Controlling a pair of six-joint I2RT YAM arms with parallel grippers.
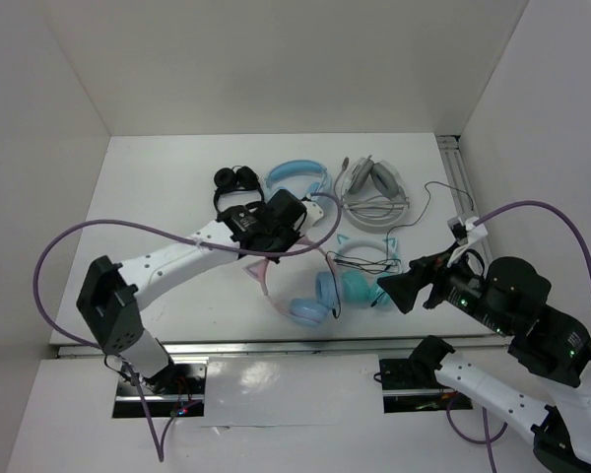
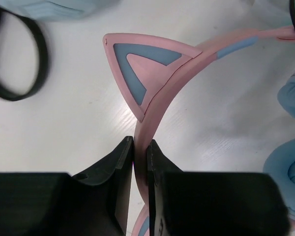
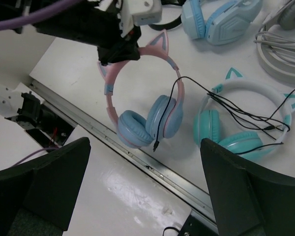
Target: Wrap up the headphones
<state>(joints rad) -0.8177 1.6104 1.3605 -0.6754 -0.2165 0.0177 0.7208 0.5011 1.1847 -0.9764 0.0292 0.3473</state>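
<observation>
The headphones [image 3: 133, 129] have a pink cat-ear headband and light blue ear cups, and they lie near the table's front edge [image 1: 308, 311]. My left gripper [image 2: 140, 147] is shut on the pink headband just below a cat ear [image 2: 142, 69], and it shows in the top view [image 1: 268, 251] too. A thin black cable [image 3: 168, 101] drapes over one cup, its plug [image 3: 156, 146] hanging free. The cable trails right, across the teal pair. My right gripper [image 3: 147, 182] is open and holds nothing, hovering right of the cups [image 1: 394, 294].
A white and teal cat-ear pair [image 1: 362, 287] lies right beside the pink one. Behind them lie a plain light blue pair [image 1: 297, 177], a grey pair [image 1: 374, 187] and a black pair [image 1: 234, 182]. A metal rail [image 3: 152, 164] runs along the front edge. White walls enclose the table.
</observation>
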